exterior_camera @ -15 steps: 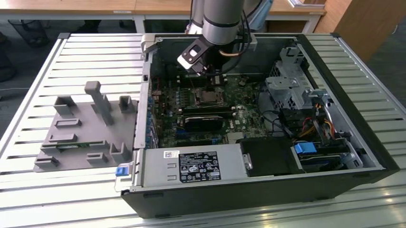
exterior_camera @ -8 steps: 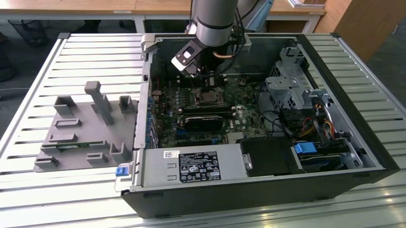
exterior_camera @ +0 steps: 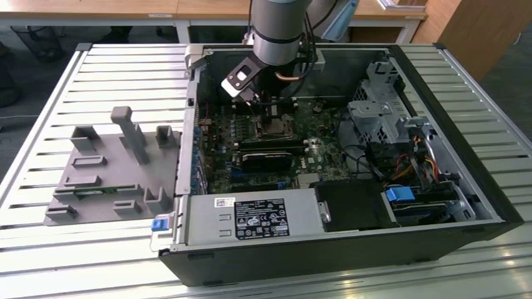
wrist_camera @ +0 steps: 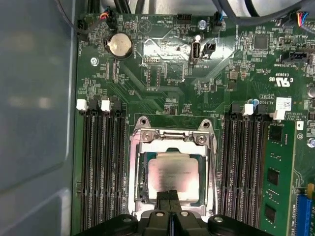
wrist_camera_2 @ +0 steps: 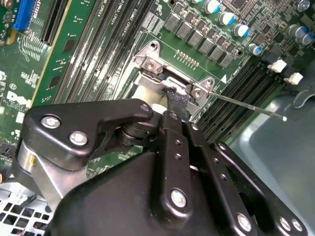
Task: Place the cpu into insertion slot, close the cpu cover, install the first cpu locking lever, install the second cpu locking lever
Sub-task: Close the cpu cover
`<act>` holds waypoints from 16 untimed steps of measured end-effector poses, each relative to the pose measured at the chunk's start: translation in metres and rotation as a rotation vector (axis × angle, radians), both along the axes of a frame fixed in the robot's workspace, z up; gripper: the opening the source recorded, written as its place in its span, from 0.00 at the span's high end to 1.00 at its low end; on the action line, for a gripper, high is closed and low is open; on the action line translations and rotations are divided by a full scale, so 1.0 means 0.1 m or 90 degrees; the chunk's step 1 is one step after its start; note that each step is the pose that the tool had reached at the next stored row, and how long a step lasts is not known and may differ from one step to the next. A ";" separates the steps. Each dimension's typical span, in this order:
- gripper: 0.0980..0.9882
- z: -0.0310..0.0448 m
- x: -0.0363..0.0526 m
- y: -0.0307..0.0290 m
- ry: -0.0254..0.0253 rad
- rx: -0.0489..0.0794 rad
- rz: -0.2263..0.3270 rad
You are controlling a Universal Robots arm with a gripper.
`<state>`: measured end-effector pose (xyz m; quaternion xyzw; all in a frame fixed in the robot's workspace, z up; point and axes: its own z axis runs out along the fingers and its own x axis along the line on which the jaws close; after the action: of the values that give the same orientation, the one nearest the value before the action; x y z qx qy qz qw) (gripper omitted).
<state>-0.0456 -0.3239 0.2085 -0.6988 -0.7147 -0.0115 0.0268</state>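
Note:
In the first wrist view the cpu, a pale silvery square, lies in the insertion slot. The silver cpu cover lies down around it as a frame. My gripper is shut, its two black fingers pressed together with the tips over the cpu's near edge. In the second wrist view the fingertips touch the socket's silver frame, and a thin metal locking lever sticks out sideways, unlatched. In the exterior view the gripper is low inside the computer case, right above the socket.
Long black memory slots flank the socket on both sides. A coin battery sits beyond it. The case wall is close by. A drive cage, a power supply and a grey fixture show in the exterior view.

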 end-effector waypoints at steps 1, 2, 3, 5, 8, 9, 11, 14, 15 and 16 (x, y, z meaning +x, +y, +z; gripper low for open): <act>0.99 -0.007 -0.004 0.000 0.0000 0.000 0.000; 0.99 -0.015 -0.008 0.000 0.0000 0.000 0.000; 0.99 -0.023 -0.012 0.000 0.0000 0.000 0.000; 0.99 -0.039 -0.016 0.000 0.0000 0.000 0.000; 0.99 -0.060 -0.017 0.000 0.0000 0.000 0.000; 0.99 -0.068 -0.017 0.000 0.0000 0.000 0.000; 0.99 -0.081 -0.017 -0.001 0.0002 0.000 0.000; 0.99 -0.094 -0.006 -0.001 0.0001 -0.001 0.001; 0.99 -0.095 0.006 -0.001 -0.0002 0.000 0.001; 0.99 -0.097 0.019 -0.001 -0.0010 0.000 0.001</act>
<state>-0.0438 -0.3239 0.1988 -0.6985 -0.7150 -0.0119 0.0261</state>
